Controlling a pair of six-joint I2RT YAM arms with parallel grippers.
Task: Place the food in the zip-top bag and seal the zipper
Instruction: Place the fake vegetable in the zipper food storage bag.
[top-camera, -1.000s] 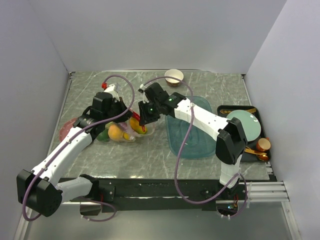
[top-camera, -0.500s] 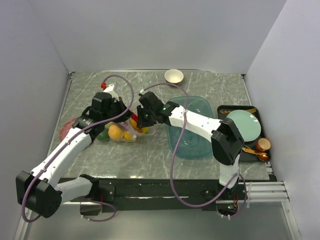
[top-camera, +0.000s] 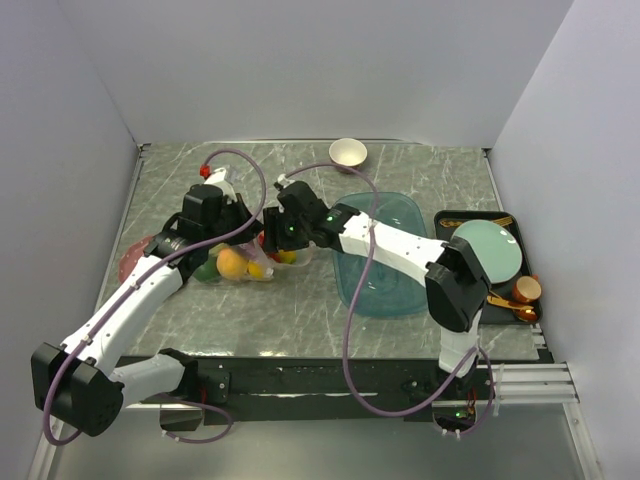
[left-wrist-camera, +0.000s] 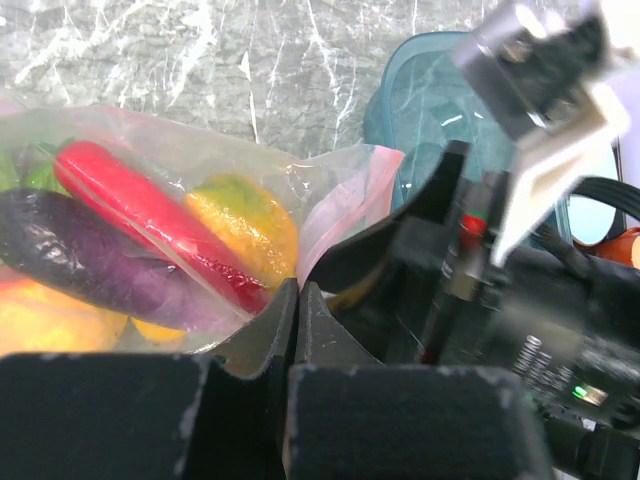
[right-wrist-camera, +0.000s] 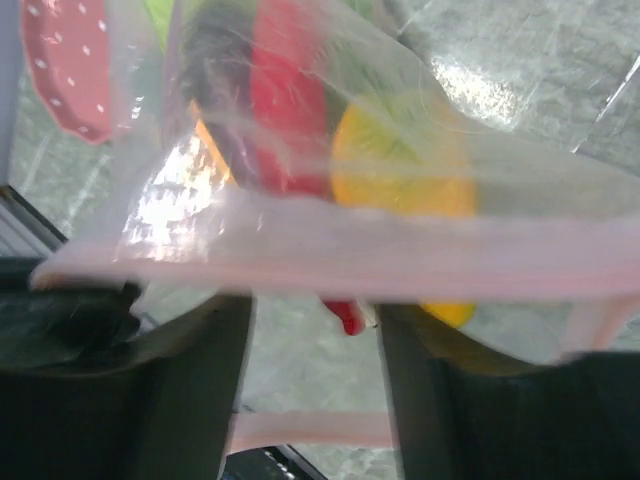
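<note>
Enclosure: plain white walls on three sides, grey marbled tabletop (top-camera: 300, 310). Both arm bases sit at the near edge.

Left of centre, mid-table: the zip-top bag (top-camera: 240, 270) lies on the tabletop, clear and loaded. From above, an orange (top-camera: 231, 263) and a green lime (top-camera: 205, 270) show through the film. The left wrist view adds a red chili (left-wrist-camera: 150, 220), a purple eggplant (left-wrist-camera: 80, 260) and a yellow-orange fruit (left-wrist-camera: 250, 225), all inside and packed against one another.

Left pincer (top-camera: 243, 225): reaches in from the left to the bag's far side. Its fingers (left-wrist-camera: 270, 340) are pressed together, pinching the bag's film near the mouth.

Right pincer (right-wrist-camera: 315, 400): meets the bag from the right, close to the left pincer. Fingers stand apart with bare tabletop visible between them. The zipper (right-wrist-camera: 400, 255), a pale pink strip, runs crosswise just past the fingertips, lifted off the tabletop. A second pink strip shows lower between the fingers, apart from the first; the mouth is unsealed there.

Left of the bag: a pink dotted plate (top-camera: 135, 258), partly under the left arm. Just right of the bag: a translucent teal tray (top-camera: 385, 285), spanned by the right arm. Further right: a black tray (top-camera: 447, 217) carrying a pale green plate (top-camera: 495, 250).

Far edge: a cream bowl (top-camera: 348, 152), well apart from the bag.
</note>
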